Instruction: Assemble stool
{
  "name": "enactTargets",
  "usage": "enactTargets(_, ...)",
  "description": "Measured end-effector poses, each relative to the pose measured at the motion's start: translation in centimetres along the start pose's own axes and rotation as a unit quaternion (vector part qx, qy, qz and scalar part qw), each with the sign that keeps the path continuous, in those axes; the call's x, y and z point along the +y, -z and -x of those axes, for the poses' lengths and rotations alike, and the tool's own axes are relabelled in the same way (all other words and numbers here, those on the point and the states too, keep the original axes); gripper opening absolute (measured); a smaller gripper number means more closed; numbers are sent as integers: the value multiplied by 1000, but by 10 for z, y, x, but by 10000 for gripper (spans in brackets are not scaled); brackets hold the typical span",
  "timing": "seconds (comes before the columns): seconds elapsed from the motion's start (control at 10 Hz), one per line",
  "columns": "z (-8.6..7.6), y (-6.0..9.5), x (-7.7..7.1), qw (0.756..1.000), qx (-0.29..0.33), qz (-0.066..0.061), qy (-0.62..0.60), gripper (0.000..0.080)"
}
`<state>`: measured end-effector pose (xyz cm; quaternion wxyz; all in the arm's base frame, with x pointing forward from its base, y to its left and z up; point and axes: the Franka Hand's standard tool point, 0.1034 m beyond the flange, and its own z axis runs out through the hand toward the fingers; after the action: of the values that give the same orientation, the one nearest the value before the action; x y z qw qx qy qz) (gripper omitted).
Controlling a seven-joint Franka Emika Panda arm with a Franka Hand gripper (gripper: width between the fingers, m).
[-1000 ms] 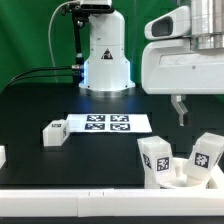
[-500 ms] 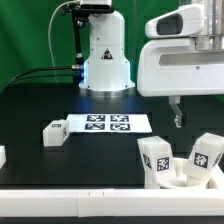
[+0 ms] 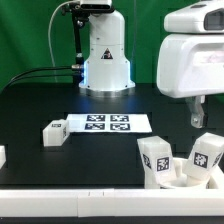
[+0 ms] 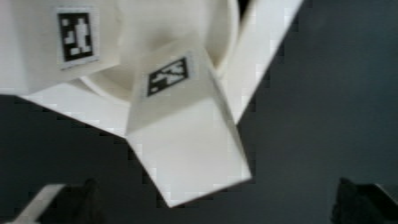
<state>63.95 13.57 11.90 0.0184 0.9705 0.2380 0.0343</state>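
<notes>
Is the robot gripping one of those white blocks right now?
No, the jaws hang open in the air above the white legs, with nothing between them.

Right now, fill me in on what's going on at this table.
A Franka arm is putting a white stool together. Its open gripper hovers, holding nothing, above the parts at the exterior view's right. There, the left leg and the right leg stand tilted at the round seat. A loose leg lies apart beside the marker board.
</notes>
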Motion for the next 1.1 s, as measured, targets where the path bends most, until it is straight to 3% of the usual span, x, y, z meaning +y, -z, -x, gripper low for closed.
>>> enactTargets(0.1, 1, -1, 2, 1000, -1, 3, 11, 649)
enactTargets(0.4, 7, -25, 8, 1000, -19, 5, -15, 649)
enactTargets(0.6, 11, -41, 0, 999, -32, 3, -42, 649)
enactTargets(0.9, 13, -44, 1, 997, -33, 4, -69, 626)
enactTargets(1.0, 13, -44, 2, 996, -33, 5, -88, 455)
enactTargets(1.1, 14, -44, 6, 991, -34, 9, -129, 341)
